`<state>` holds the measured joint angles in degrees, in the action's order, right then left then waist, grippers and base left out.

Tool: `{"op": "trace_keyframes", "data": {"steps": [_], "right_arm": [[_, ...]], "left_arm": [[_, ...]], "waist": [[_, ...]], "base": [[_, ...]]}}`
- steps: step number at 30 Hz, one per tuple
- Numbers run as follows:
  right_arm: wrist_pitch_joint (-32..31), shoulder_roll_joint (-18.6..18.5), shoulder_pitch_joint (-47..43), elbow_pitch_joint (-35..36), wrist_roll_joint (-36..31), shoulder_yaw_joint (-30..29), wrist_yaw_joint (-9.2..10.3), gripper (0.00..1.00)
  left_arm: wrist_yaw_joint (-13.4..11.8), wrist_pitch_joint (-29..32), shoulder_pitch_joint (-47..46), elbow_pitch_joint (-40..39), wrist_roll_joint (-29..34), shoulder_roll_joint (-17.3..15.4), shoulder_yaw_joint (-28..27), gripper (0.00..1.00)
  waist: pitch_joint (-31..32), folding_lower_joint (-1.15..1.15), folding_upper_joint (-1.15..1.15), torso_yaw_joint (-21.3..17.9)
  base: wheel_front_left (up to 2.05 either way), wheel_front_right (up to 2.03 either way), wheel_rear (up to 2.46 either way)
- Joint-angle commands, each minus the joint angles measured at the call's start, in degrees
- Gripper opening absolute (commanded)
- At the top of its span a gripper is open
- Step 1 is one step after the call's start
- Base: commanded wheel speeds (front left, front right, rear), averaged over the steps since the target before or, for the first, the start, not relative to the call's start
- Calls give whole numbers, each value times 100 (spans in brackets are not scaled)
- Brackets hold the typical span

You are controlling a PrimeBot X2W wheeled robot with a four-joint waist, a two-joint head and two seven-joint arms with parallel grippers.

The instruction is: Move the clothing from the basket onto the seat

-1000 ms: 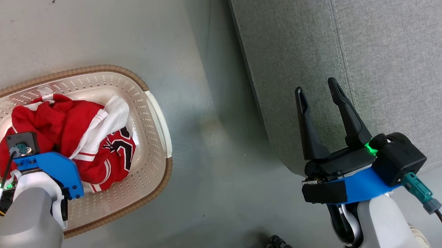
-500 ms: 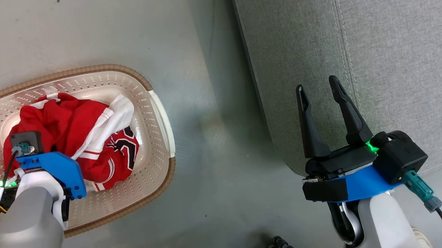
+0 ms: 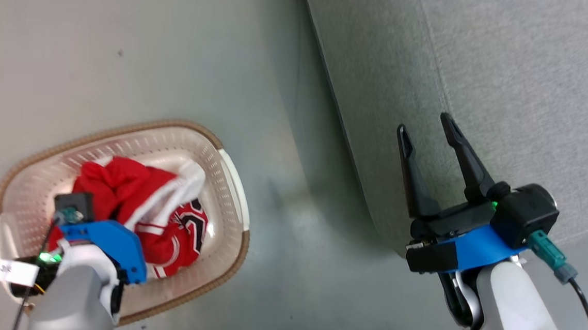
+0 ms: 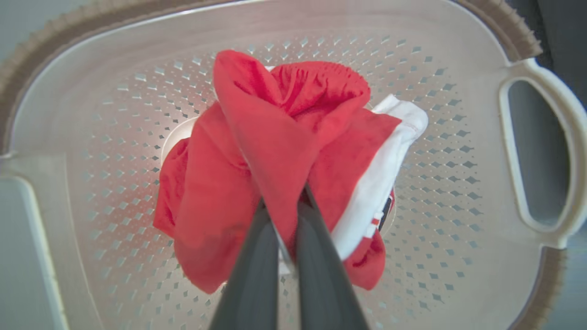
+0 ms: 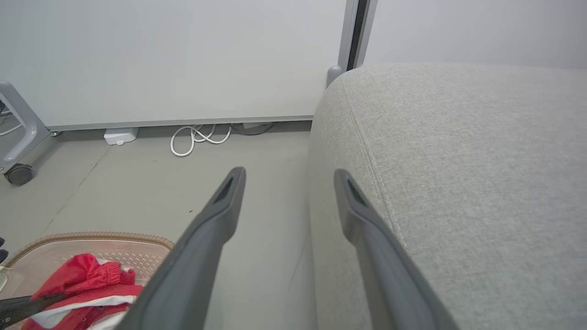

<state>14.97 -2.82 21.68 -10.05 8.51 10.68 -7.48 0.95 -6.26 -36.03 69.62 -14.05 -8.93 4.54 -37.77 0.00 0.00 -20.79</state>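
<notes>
The cream basket [image 3: 120,128] with its brown rim stands on the floor at the lower left of the head view. In it lies the clothing [image 3: 126,189], a plain red piece bunched over a red-and-white one [image 3: 186,230]. In the left wrist view my left gripper [image 4: 284,215] is shut on a raised fold of the plain red clothing [image 4: 275,137], above the basket's perforated floor [image 4: 114,114]. My right gripper [image 3: 423,123] hangs open and holds nothing, beside the front edge of the grey seat [image 3: 511,97]. The right wrist view shows the right gripper [image 5: 289,174] next to the seat [image 5: 458,160].
Bare grey floor [image 3: 279,226] separates the basket from the seat. The basket has a handle opening [image 4: 532,151] at each end. Far off by the wall lie a coiled white cable [image 5: 199,137], a small white box [image 5: 120,135] and a caster wheel [image 5: 18,174].
My left gripper has closed on the red fabric and pulled a fold of it upward. The head camera has shifted, so the whole picture has moved. The right arm keeps its pose.
</notes>
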Motion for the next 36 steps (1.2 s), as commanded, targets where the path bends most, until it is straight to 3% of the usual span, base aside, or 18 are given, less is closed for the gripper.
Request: {"op": "trace_keyframes", "data": {"steps": [1, 11, 16, 25, 36], "right_arm": [[34, -12, -143, -73, -103, -49, -3, 100], [33, -15, -730, -422, -492, -198, -3, 100], [33, -16, -987, -536, -579, -222, -3, 100], [12, -14, -1464, -704, -665, -286, -3, 100], [-117, -13, -1717, -619, -656, -270, -3, 100]], "left_arm": [[70, -77, 113, 56, -18, 78, 51, 0], [619, -314, 401, 206, 70, 345, 548, 0], [663, -344, 454, 85, -55, 527, 934, 0], [651, 84, 649, -1436, -1036, 602, 2419, 0], [652, 473, 338, -2707, -1358, 564, 3173, 0]], "waist": [[553, 0, 0, 210], [2091, 0, 0, 735], [2701, 0, 0, 990], [3464, 0, 0, 1446], [3786, 0, 0, 1769]], "base": [[0, 0, 0], [0, 0, 0], [0, 0, 0], [0, 0, 0], [0, 0, 0]]}}
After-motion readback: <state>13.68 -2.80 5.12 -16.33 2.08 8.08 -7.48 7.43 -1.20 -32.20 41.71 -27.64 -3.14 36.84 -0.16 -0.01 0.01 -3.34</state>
